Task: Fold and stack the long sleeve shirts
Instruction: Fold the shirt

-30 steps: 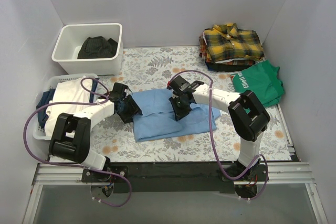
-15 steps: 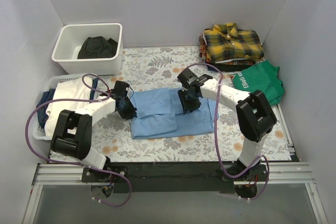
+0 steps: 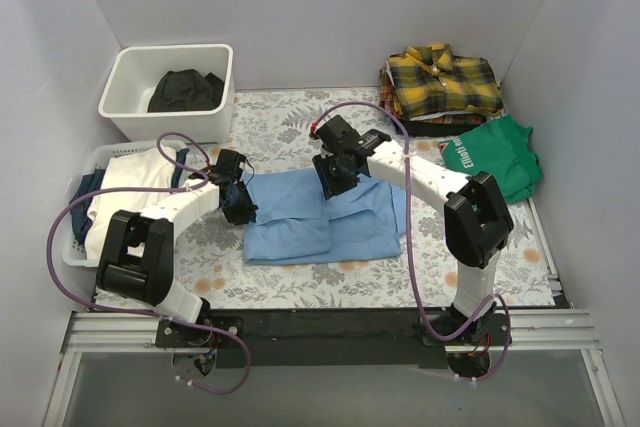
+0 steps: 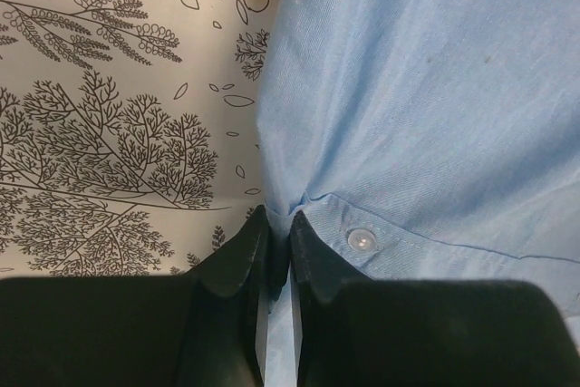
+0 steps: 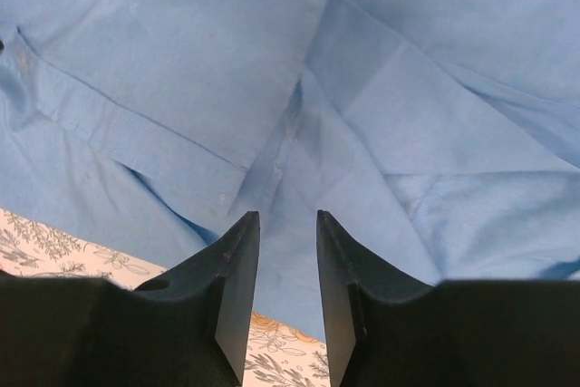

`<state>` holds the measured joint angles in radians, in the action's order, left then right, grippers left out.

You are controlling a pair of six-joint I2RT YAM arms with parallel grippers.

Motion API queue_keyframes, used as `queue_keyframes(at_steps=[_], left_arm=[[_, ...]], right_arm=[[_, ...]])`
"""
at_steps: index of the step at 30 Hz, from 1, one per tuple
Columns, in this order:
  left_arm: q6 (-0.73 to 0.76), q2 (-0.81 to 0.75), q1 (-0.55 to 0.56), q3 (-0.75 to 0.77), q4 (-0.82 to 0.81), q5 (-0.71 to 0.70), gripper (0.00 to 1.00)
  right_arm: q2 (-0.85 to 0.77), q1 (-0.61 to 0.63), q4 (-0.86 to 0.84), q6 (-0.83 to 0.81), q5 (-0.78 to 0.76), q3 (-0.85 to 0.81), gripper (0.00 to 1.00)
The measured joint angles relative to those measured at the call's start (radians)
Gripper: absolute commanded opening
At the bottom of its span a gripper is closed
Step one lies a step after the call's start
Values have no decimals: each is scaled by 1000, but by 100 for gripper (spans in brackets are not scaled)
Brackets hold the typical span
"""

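Light blue button-up cloth shirt lies partly folded in the middle of the floral-patterned table. It forms a rough rectangle between the two arms, with its long axis running left to right. A yellow-and-black plaid shirt sits folded on a pile at the far right corner, well apart from it, and a green T-shirt lies just on the near side of that pile.

The right gripper hangs over the far middle of the blue shirt. Its wrist view shows the fingers apart, with creased cloth below and nothing between them. The left gripper is at the shirt's left edge, toward the far corner, with its fingers pressed together on a pucker of that edge, just beside a small clear button.

The whole garment therefore stretches rightward from the left gripper, the only one holding cloth. A likely next move is to carry that edge to the right along the long axis, though so thin a pinch could slip.
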<state>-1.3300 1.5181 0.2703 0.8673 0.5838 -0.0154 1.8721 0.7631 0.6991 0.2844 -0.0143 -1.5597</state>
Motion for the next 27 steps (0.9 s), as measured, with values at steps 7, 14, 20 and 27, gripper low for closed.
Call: queue_keyframes(at_steps=[7, 14, 20, 27], left_arm=[[26, -3, 0, 19, 19, 0, 0], [40, -21, 0, 66, 70, -4, 0], [57, -47, 0, 169, 129, 1, 0], [76, -59, 0, 229, 164, 12, 0]], right_arm=[[97, 44, -34, -15, 98, 5, 33], [189, 49, -72, -14, 159, 8, 22], [219, 45, -90, -19, 198, 7, 20], [163, 45, -96, -23, 170, 40, 25]])
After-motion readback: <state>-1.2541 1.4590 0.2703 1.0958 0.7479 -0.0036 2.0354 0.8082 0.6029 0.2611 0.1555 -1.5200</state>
